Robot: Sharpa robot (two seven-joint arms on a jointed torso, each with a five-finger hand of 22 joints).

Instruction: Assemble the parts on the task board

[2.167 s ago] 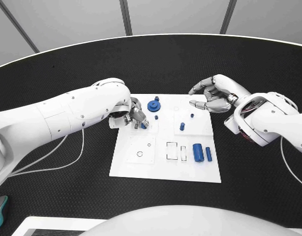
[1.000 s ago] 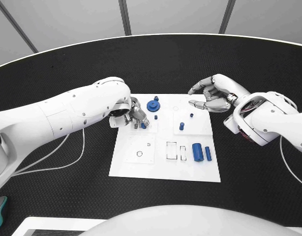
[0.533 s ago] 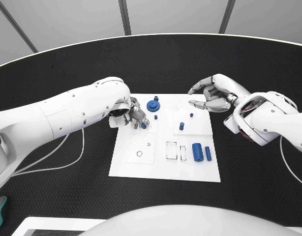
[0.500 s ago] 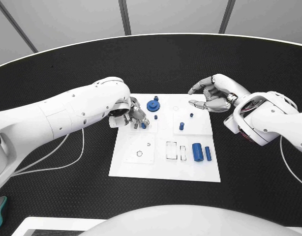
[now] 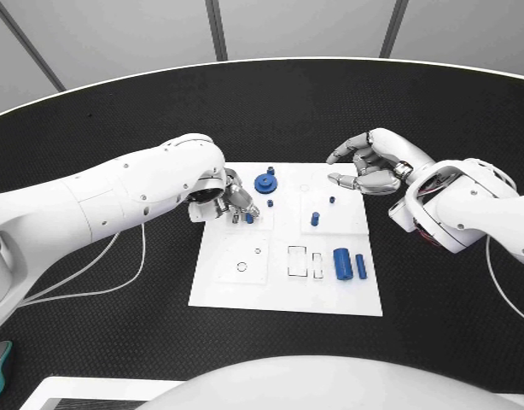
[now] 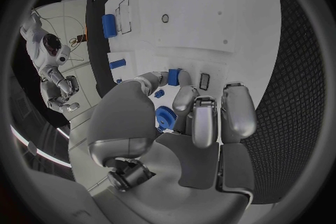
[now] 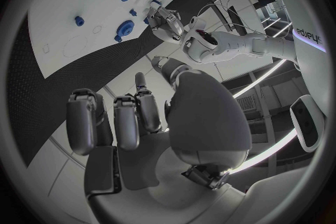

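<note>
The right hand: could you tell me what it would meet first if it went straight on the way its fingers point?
Probably the board's far edge near a small blue part; the right hand hovers there, but depth is unclear.

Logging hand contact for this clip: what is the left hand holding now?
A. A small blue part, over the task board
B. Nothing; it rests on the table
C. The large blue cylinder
A: the left hand pinches a small blue part above the task board.

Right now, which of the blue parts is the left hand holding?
The small blue peg between the left hand fingertips, at the board's left edge; the gear and cylinders lie free.
</note>
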